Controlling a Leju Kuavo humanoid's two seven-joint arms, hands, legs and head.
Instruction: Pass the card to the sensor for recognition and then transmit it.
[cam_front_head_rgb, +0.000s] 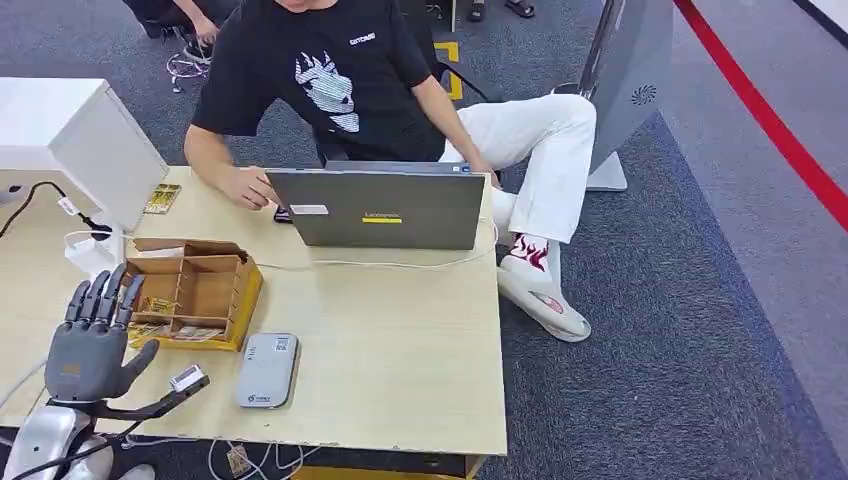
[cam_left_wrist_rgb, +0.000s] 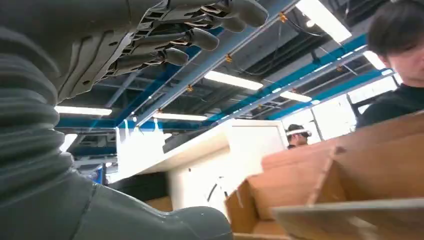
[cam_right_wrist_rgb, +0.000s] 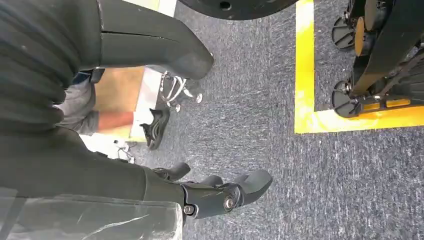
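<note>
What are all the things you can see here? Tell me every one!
table: one, light wood, under everything.
cardboard box: one, brown, compartments, at table's left, cards inside.
sensor: one, grey, flat, beside the box near the front edge.
laptop: one, grey, open, far edge.
white cabinet: one, far left.
cable: one, white, running before the laptop.
person: one, black shirt, white trousers, seated behind the laptop.
left hand: grey, fingers spread, raised beside the box, holding nothing.
right hand: dark, hanging over grey carpet, holding nothing.
</note>
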